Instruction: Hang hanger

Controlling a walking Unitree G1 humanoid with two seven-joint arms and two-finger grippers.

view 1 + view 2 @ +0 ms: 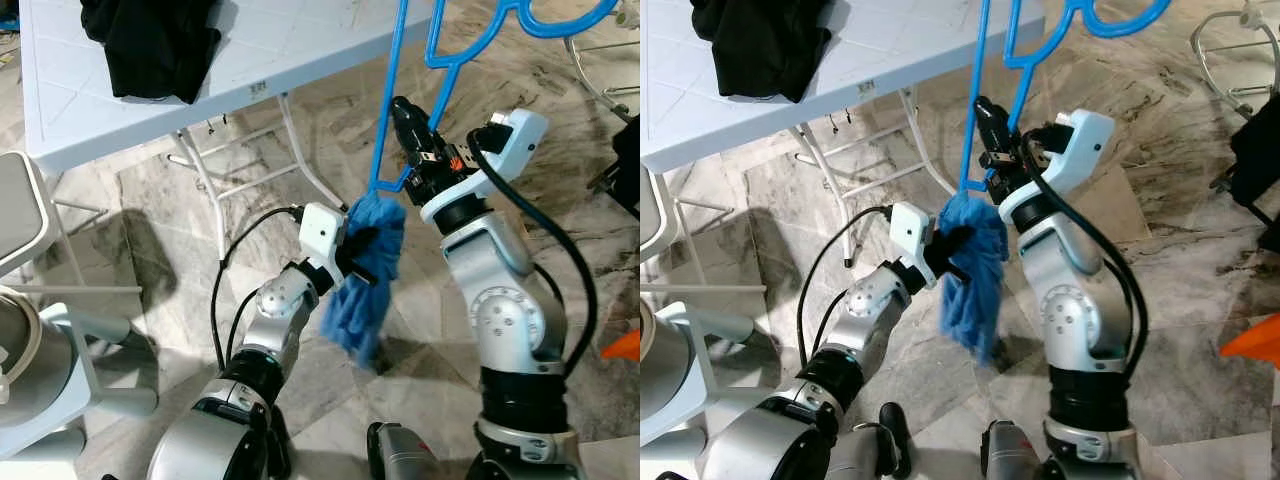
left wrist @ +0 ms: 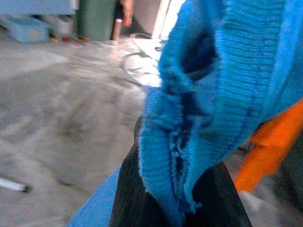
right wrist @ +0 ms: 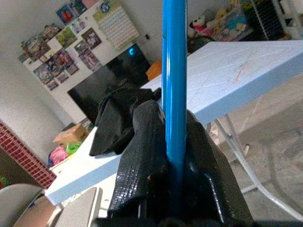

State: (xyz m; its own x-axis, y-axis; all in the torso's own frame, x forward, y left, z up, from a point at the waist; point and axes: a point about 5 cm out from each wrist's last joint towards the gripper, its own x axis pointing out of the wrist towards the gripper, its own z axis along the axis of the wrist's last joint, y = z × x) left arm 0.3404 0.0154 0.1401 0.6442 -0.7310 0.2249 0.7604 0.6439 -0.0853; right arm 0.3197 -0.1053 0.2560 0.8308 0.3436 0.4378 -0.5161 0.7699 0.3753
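Note:
A blue plastic hanger (image 1: 388,90) stands up in front of me, its hook end out of the frame's top. My right gripper (image 1: 408,125) is shut on one of its bars, seen close as a blue rod (image 3: 173,85) between the black fingers (image 3: 142,161). A blue knitted garment (image 1: 365,275) hangs bunched from the hanger's lower corner. My left gripper (image 1: 358,250) is shut on that cloth, whose ribbed edge (image 2: 208,109) wraps over its fingers.
A white folding table (image 1: 270,50) stands at the back left with a black garment (image 1: 150,45) on it. A grey chair (image 1: 20,220) is at the left. A metal rack (image 1: 1230,45) is at the back right. Marble floor lies below.

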